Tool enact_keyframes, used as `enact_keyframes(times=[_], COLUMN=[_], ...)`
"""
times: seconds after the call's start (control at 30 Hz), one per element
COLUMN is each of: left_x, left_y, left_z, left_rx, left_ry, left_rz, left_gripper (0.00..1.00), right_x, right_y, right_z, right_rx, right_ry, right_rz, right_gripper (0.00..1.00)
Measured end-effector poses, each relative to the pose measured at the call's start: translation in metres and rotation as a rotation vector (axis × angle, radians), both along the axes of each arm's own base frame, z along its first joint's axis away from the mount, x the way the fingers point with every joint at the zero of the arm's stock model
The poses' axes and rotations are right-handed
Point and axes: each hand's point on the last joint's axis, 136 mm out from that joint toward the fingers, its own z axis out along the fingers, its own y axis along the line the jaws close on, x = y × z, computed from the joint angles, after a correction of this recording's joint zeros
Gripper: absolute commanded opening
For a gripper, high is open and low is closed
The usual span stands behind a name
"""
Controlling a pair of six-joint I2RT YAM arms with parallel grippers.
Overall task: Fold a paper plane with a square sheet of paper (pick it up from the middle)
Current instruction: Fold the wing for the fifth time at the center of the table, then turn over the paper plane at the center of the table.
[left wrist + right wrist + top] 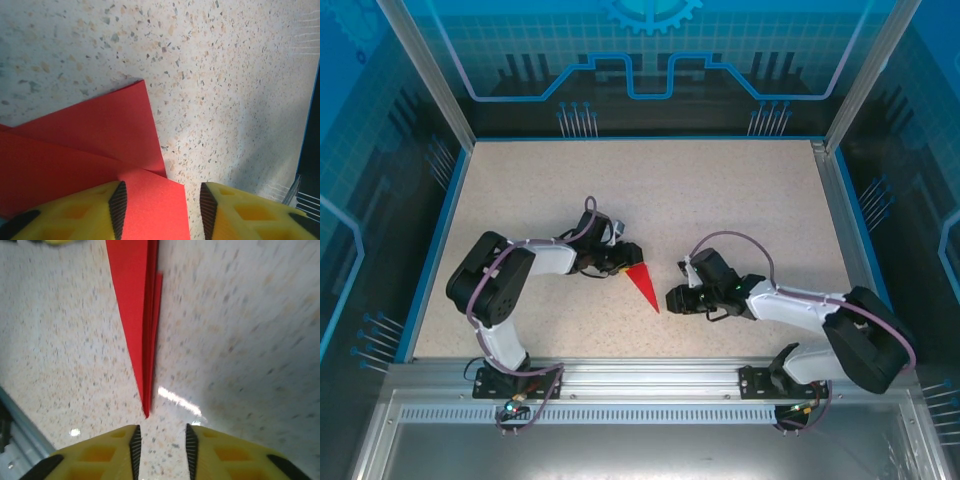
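Bearing everything, desk point(720, 200): pale speckled top, with the paper plane point(644, 286) near the middle front, between the two hands.
Left hand point(623, 257): low over the plane's wide tail end; fingers point(90, 212) moderately apart, nothing pinched, a red corner lying flat in the gap.
Right hand point(677, 298): just beside the nose, not touching it; narrow gap, nothing inside.
Paper plane: bright red slim dart, flat on the desk, nose toward the near edge and the right hand.
Fold layers point(150, 315): stacked along the centre crease, edges slightly staggered, seemingly loose.
Risk at tail: may drag or crumple the loose corner if closed while pressing down, springing the folds open.
Risk at nose: likely to skid or bend the thin point if nudged rather than pinched, the glossy desk giving little hold.
Risk with both: could twist the crease apart if pulled unevenly.
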Motion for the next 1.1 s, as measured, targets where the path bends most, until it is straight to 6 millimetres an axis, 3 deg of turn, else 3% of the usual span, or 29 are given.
enact_keyframes(times=[0.07, 0.17, 0.3, 0.4, 0.6, 0.87, 1.1], left_x=[-0.002, -0.005, -0.009, -0.015, -0.025, -0.012, -0.017], left_y=[0.005, 0.01, 0.015, 0.015, 0.014, -0.001, 0.013], left_z=[0.003, 0.019, 0.047, 0.056, 0.047, 0.031, 0.016], left_rx=[0.021, 0.034, 0.053, 0.083, 0.187, 0.391, 0.54], left_ry=[0.009, -0.005, -0.045, -0.046, 0.041, 0.129, 0.205], left_rz=[0.016, 0.031, 0.051, 0.063, 0.08, 0.068, 0.077], left_gripper=[0.61, 0.63, 0.69, 0.73, 0.75, 0.76, 0.76], right_x=[0.013, 0.027, 0.04, 0.042, 0.042, 0.045, 0.043], right_y=[-0.006, -0.018, -0.03, -0.036, -0.042, -0.034, -0.032], right_z=[0.009, 0.013, 0.011, 0.005, -0.003, 0.002, -0.001], right_rx=[-0.023, -0.042, -0.034, -0.017, 0.018, 0.071, 0.078], right_ry=[-0.053, -0.089, -0.104, -0.096, -0.079, -0.078, -0.057], right_rz=[-0.038, -0.111, -0.198, -0.245, -0.294, -0.3, -0.293], right_gripper=[0.47, 0.57, 0.65, 0.69, 0.72, 0.73, 0.73])
